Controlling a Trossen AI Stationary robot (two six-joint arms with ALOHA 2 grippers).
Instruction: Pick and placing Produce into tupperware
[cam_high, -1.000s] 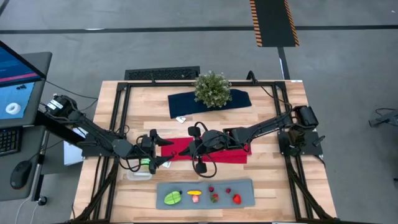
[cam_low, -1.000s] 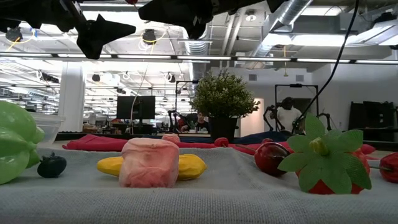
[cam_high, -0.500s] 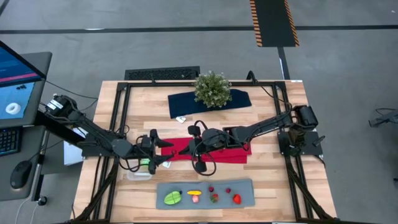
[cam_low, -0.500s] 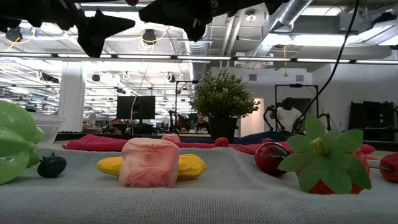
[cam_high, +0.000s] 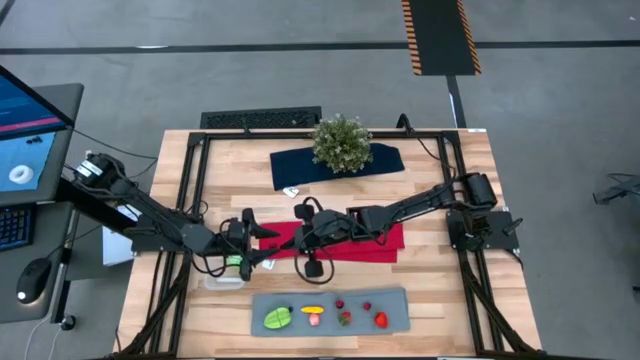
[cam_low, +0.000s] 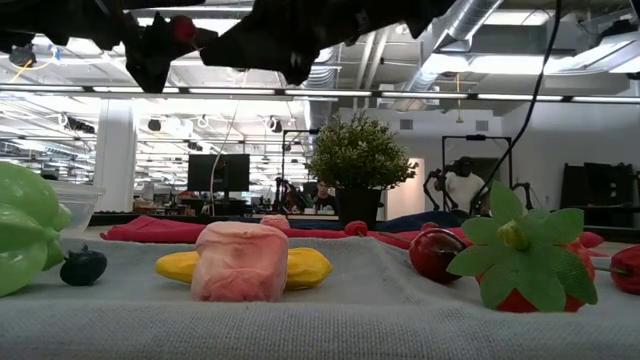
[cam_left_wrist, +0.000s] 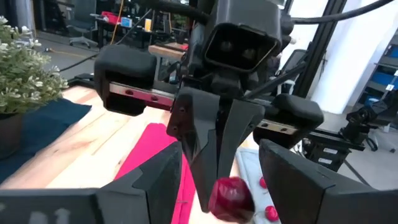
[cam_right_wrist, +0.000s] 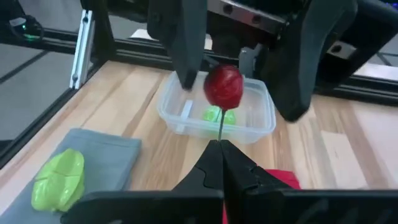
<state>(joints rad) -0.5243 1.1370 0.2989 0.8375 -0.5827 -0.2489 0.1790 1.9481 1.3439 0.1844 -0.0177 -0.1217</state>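
Produce lies on our grey mat (cam_high: 395, 305) at the near edge: a green vegetable (cam_high: 278, 318), a yellow piece (cam_high: 312, 310), strawberries (cam_high: 380, 320). A red cherry (cam_right_wrist: 223, 86) hangs above the red cloth, its stem pinched by our right gripper (cam_right_wrist: 220, 144), pressed together. Our left gripper (cam_left_wrist: 219, 168) stands spread on either side of it, fingers not touching.

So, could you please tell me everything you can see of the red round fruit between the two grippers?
The red round fruit is small, glossy and dark red, like a toy cherry, with a thin dark stem. The right gripper is shut on that stem, holding the fruit up in the air. It hangs between the open fingers of the left gripper, above the red cloth. Whether those fingers touch it is unclear.
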